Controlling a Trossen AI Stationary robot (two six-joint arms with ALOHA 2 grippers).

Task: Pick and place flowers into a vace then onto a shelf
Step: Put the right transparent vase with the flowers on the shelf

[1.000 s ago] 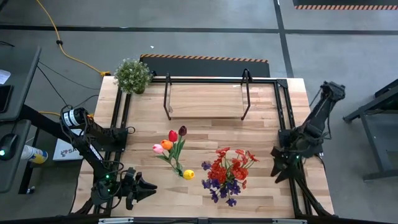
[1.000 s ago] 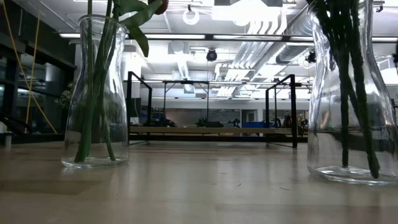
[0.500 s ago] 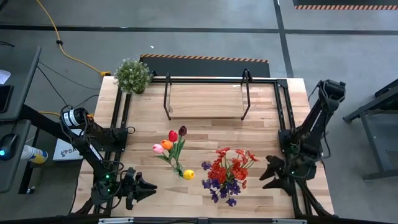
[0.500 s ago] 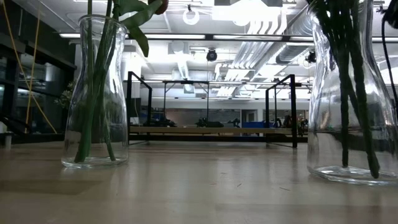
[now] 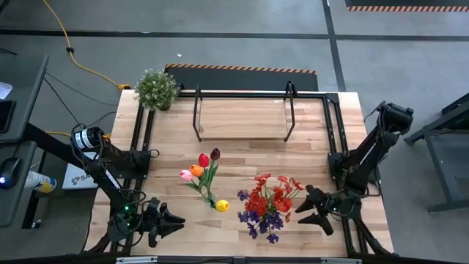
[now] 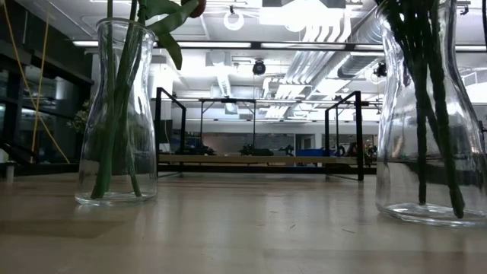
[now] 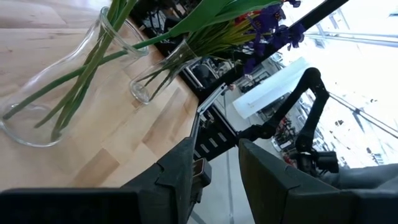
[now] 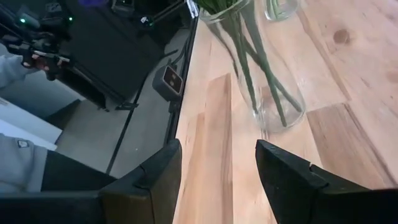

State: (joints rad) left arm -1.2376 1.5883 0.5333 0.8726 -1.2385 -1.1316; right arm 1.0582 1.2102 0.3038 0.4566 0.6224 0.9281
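Note:
Red, orange, pink, maroon and yellow tulips (image 5: 202, 176) stand in a clear glass vase (image 6: 118, 114) on the table's near middle. A bunch of red and purple sprays (image 5: 268, 207) stands in a second glass vase (image 8: 268, 81) to its right. My right gripper (image 5: 299, 205) is open and level just right of that bunch; in the right wrist view (image 8: 216, 149) the vase lies ahead of the fingers, untouched. My left gripper (image 5: 176, 220) is open and empty at the near left corner, pointing right. The wood shelf (image 5: 242, 119) on its black frame stands at the far middle.
A bushy green potted plant (image 5: 156, 88) sits at the far left corner. Black rails (image 5: 331, 132) run along the table's left and right sides. Bare planks lie between the vases and the shelf. A person's sleeve (image 8: 18, 56) shows beyond the table in the right wrist view.
My right gripper has swung from the table's right side toward the near edge and left, toward the vase with the red and purple sprays, and has turned so its fingers point at it. It stays open. The vases and flowers have not moved.

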